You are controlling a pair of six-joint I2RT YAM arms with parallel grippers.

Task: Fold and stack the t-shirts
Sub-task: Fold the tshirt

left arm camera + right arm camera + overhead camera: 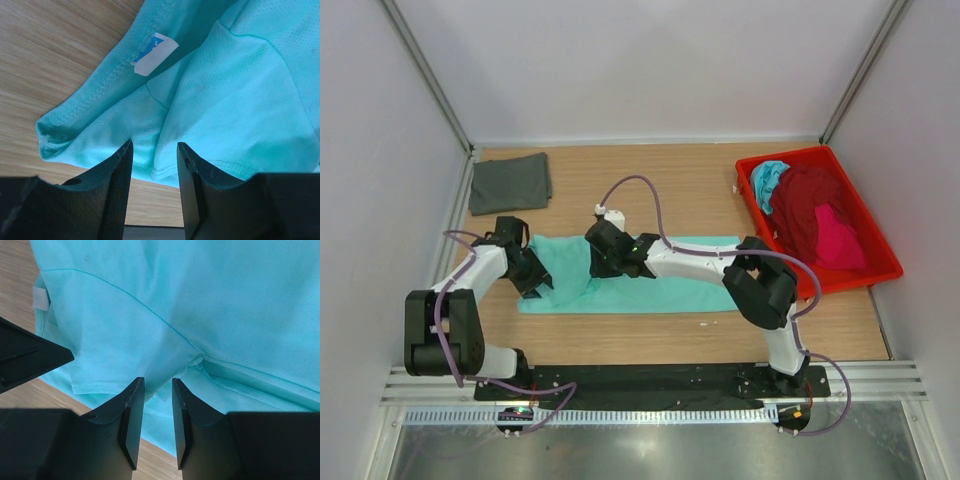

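Observation:
A mint green t-shirt (660, 275) lies as a long folded strip across the middle of the table. My left gripper (536, 277) is at its left end. In the left wrist view the left gripper (155, 152) is open, with the shirt's hem (165, 172) just past the tips and a white label (155, 52) beyond. My right gripper (606, 258) is low over the strip's left half. In the right wrist view the right gripper (158, 390) stands narrowly open over the mint cloth (210, 305). A dark grey t-shirt (510, 182) lies folded at the far left.
A red plastic tray (880, 270) at the right holds crumpled turquoise (768, 180), maroon (807, 205) and pink (840, 240) shirts. Grey walls close in the table at the left, right and back. Bare wood (640, 180) shows behind the strip.

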